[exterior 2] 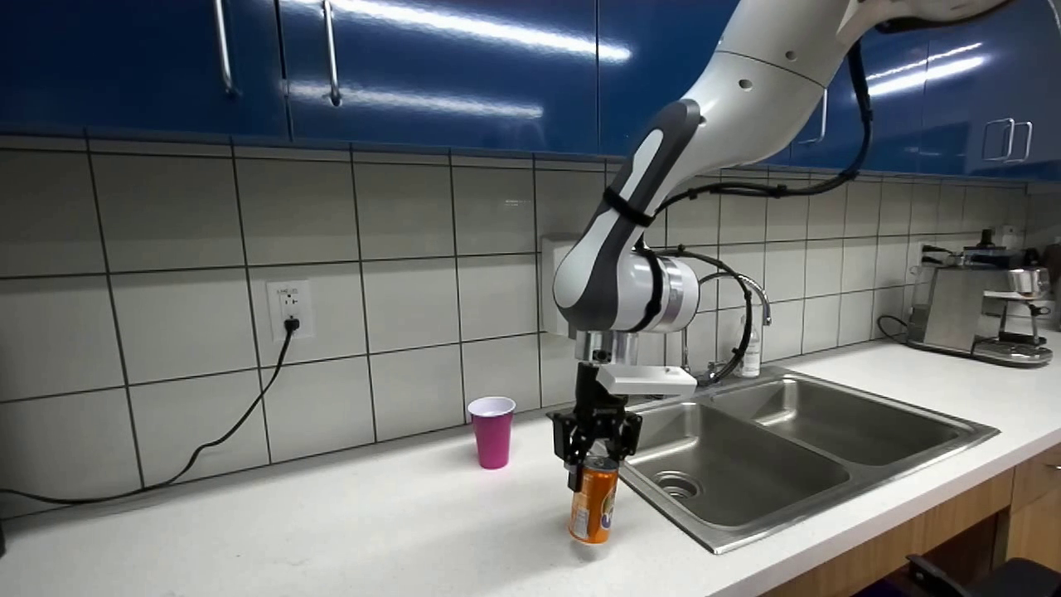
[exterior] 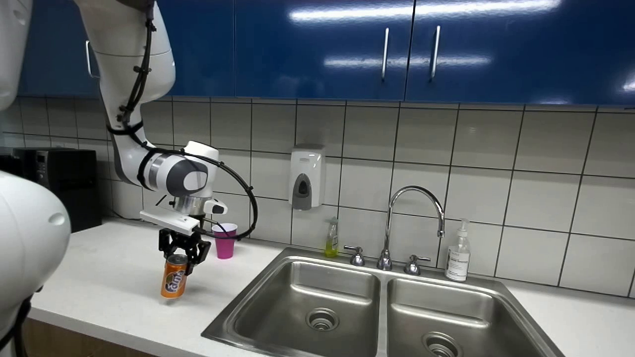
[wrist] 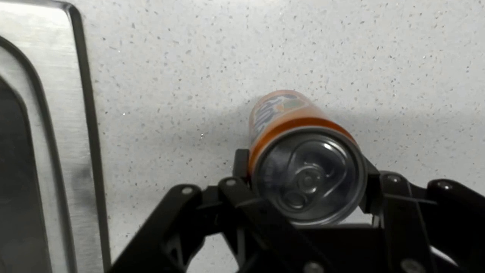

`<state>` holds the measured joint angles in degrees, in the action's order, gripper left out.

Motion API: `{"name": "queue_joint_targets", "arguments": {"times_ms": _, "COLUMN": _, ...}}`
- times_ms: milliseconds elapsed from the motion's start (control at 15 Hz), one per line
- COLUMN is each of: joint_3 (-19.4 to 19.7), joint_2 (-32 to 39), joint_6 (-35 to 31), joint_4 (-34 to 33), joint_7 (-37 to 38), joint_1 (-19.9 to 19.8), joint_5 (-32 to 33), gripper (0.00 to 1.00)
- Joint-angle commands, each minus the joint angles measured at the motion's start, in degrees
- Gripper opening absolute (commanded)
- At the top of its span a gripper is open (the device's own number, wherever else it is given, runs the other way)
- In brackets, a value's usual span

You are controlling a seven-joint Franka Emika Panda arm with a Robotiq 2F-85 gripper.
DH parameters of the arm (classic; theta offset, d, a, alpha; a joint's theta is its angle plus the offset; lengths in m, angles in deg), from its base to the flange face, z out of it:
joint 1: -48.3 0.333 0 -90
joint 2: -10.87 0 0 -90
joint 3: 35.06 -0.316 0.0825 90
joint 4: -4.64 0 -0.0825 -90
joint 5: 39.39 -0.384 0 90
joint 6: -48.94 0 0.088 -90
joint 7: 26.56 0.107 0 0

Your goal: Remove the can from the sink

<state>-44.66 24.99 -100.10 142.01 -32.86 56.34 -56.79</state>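
White surface (exterior: pixel 109 263) spans the lower left in an exterior view; the steel double sink (exterior: pixel 383 307) fills lower right. Left of it, the black pincer (exterior: pixel 178 263) grasps the orange can (exterior: pixel 173 283) near its top, slightly tilted, apparently just above the surface. I'd judge the can out, setting-down in hand; next, lower gently, straighten, let go.

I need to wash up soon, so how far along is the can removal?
Done: the can is out of the sink, over the counter beside it. In hand: the gripper holds the can, jaws against both sides in the wrist view. Left, most likely: setting it down, if needed, since I can't tell whether it touches the counter; then opening the gripper and backing away.
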Motion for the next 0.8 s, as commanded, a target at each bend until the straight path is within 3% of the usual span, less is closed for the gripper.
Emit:
{"name": "queue_joint_targets", "arguments": {"times_ms": 0, "joint_3": 0.0, "joint_2": 1.4, "joint_6": -3.2, "joint_4": -0.8, "joint_7": 2.4, "joint_1": 0.2, "joint_5": 3.4, "gripper": 0.38}}
{"name": "queue_joint_targets", "arguments": {"times_ms": 733, "joint_3": 4.0, "joint_2": 3.4, "joint_6": -6.5, "joint_4": -1.0, "joint_7": 11.3, "joint_1": 2.9, "joint_5": 17.7, "gripper": 0.38}}
